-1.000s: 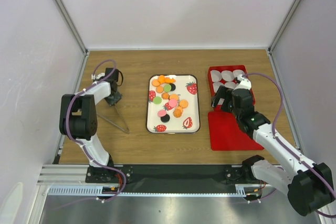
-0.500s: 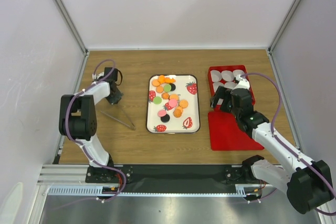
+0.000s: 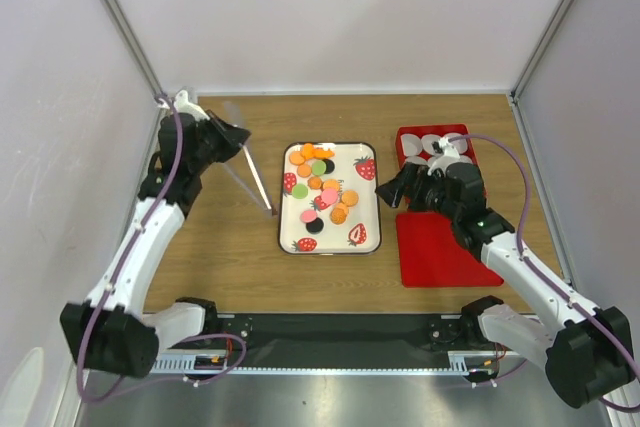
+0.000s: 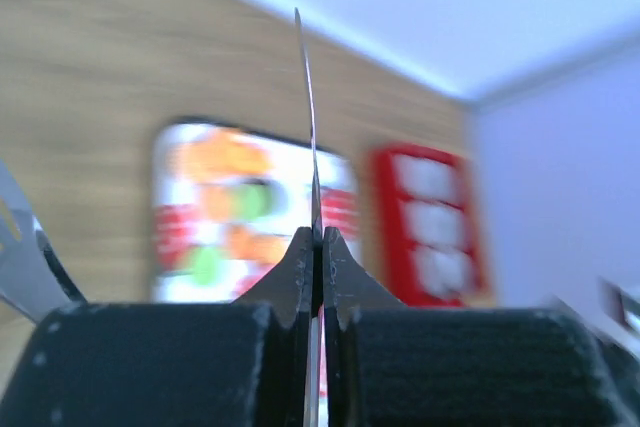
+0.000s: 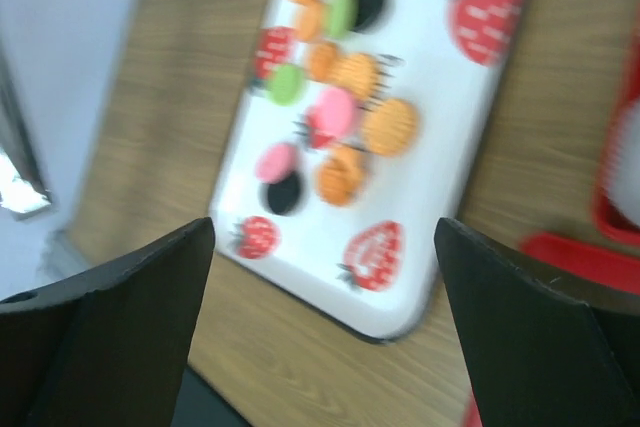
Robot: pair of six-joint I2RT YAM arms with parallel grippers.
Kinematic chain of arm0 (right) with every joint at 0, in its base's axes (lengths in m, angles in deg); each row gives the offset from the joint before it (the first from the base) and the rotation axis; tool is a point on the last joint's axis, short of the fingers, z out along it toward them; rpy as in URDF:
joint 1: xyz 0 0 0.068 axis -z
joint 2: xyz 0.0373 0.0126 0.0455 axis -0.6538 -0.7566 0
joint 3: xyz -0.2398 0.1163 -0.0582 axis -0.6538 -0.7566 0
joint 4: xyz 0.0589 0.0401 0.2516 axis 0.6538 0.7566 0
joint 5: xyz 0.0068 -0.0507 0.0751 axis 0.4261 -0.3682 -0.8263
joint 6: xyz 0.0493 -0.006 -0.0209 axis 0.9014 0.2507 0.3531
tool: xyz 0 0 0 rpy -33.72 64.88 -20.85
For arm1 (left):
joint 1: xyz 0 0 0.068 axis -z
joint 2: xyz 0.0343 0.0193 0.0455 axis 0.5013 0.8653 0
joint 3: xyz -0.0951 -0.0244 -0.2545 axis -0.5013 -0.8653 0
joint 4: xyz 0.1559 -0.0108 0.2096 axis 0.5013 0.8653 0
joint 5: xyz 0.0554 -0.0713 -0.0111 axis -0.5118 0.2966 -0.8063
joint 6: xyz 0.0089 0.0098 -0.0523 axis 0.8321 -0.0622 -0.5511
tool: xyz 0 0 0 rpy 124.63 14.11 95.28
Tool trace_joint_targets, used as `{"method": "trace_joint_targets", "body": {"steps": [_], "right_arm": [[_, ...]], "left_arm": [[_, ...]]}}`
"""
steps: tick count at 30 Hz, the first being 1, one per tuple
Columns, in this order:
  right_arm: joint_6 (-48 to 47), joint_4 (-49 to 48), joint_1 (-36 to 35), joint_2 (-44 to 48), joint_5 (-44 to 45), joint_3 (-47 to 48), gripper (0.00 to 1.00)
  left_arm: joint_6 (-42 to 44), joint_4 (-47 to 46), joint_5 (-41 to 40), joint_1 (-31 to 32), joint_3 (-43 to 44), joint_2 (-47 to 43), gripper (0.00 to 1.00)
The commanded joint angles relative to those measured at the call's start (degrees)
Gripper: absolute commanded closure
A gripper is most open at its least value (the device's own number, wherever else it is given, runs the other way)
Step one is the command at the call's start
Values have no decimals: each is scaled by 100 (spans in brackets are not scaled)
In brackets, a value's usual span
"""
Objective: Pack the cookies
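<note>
The cookies (image 3: 322, 187), small orange, pink, green and black discs, lie heaped on a white strawberry-print tray (image 3: 345, 157) at the table's middle. My left gripper (image 3: 232, 135) is raised left of the tray and shut on metal tongs (image 3: 255, 182), whose hinged end points down toward the tray's left edge. In the left wrist view the jaws (image 4: 316, 247) clamp one thin tong blade (image 4: 305, 97). My right gripper (image 3: 392, 187) is open and empty between the tray and the red box. In the right wrist view it (image 5: 322, 232) hovers above the tray's near part (image 5: 440, 177), with the cookies (image 5: 340, 112) beyond.
A red box (image 3: 408, 137) with several white paper cups (image 3: 432, 144) stands right of the tray. Its red lid (image 3: 435, 247) lies flat in front of it. White walls enclose the table on three sides.
My left arm has lifted the tongs off the table and swung them back and right toward the tray. My right gripper has moved left toward the tray.
</note>
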Motion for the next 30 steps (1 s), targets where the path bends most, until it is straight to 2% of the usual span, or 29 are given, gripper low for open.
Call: {"method": "trace_joint_targets", "body": {"steps": [1, 2, 4, 7, 11, 13, 15, 20, 24, 30], "right_arm": [[575, -1207, -85, 118, -1325, 328, 0], [838, -1376, -120, 92, -1422, 337, 0], [1085, -1901, -304, 74, -1590, 346, 0], [1472, -2622, -637, 48, -1599, 302, 0], [1946, -3599, -980, -14, -1529, 223, 0], [2193, -4021, -1095, -128, -1459, 257, 0], [2246, -4128, -1288, -251, -1389, 363, 0], [2159, -4006, -1667, -646, -1160, 837, 0], [2194, -4076, -1825, -884, -993, 1066, 0], [2351, -4067, -1983, -1165, -852, 1312, 0]], "left_arm": [[-799, -1819, 1480, 448, -541, -554, 100], [-924, -2467, 1577, 545, -612, -711, 100], [-1213, -2972, 1761, 844, -735, -765, 100], [-1818, -4594, 1972, 1073, -1085, -757, 100], [-2515, -5924, 2052, 1213, -1351, -494, 100], [-2777, -6225, 2035, 1328, -1351, -257, 100], [-3033, -6971, 2052, 1424, -1395, -90, 100], [-3482, -7807, 2026, 1661, -1228, 367, 100], [-3482, -7861, 2000, 1802, -1079, 482, 100], [-3729, -8459, 2008, 1847, -1070, 719, 100]]}}
